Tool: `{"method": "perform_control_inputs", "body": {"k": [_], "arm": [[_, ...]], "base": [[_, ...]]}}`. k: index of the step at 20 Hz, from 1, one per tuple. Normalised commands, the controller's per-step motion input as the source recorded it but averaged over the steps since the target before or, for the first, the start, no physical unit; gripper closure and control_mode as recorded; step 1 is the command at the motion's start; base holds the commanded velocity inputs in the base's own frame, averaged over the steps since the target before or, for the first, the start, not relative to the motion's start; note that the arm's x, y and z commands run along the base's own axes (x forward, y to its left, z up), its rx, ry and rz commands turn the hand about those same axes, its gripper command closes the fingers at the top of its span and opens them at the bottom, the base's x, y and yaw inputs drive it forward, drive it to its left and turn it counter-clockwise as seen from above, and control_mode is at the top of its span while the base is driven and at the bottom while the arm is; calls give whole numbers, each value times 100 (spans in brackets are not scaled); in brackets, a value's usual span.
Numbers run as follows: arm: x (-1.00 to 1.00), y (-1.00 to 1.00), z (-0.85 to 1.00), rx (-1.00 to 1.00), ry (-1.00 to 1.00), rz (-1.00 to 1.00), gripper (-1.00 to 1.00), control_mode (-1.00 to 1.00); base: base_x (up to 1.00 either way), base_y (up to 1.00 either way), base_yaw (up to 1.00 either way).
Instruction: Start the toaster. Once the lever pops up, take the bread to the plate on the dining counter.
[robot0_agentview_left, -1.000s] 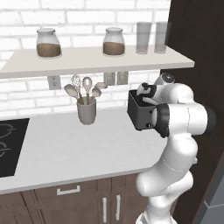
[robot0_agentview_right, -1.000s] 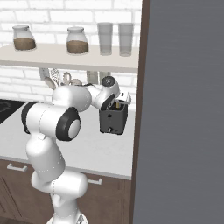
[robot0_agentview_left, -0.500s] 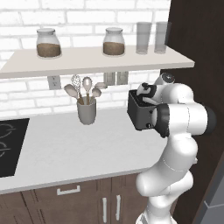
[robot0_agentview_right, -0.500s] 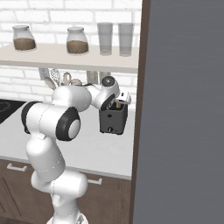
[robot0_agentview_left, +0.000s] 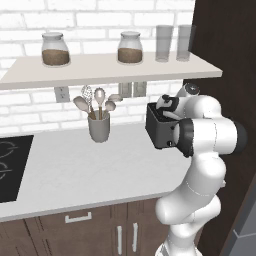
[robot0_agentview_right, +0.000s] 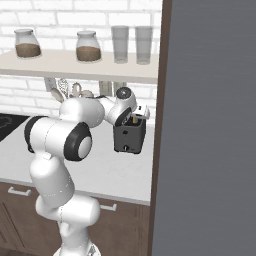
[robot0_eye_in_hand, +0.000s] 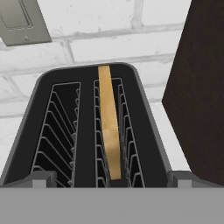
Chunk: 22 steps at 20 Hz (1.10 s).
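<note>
- Toaster (robot0_eye_in_hand: 87, 127): boxy, dark grey/black, rounded corners, matte shell; two long top slots w/ thin wire racks inside. Sits on the desk (robot0_agentview_left: 75, 165) at its far right, just beside the dark wood panel (robot0_agentview_left: 225, 45).
- Bread (robot0_eye_in_hand: 109, 127): thin tan slice, seen edge-on, standing upright in the right slot; left slot bare wire.
- In right base view the toaster (robot0_agentview_right: 129, 136) shows a small pale knob low on its front; bread top is a tiny tan sliver, hard to make out.
- Hand (robot0_agentview_right: 131, 114) hangs directly over the toaster top, fingers spread fully wide, gripping nothing. Finger tips (robot0_eye_in_hand: 41, 179) sit toward either long side of the toaster, outside the slots.
- In left base view the arm's white elbow covers much of the toaster (robot0_agentview_left: 159, 131); hand itself mostly hidden behind the wrist.
- Desk: smooth pale stone-look top, dark brown cabinets below.
- Grey utensil cup (robot0_agentview_left: 99, 127) w/ spoons and whisk, well left of toaster.
- Shelf (robot0_agentview_left: 100, 67) above: two glass jars w/ brown contents, two clear tumblers.
- Wall: white brick, outlet plate (robot0_eye_in_hand: 24, 19) cut off by frame edge.
</note>
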Motion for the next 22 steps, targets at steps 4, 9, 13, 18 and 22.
{"method": "perform_control_inputs", "body": {"k": [4,9,13,18,22], "arm": [[0,0,0,0,0,0,-100,-100],[0,0,0,0,0,0,-100,-100],[0,0,0,0,0,0,-100,-100],[0,0,0,0,0,0,-100,-100],[0,0,0,0,0,0,-100,-100]], "base": [[0,0,0],[0,0,0],[0,0,0],[0,0,0],[0,0,0]]}}
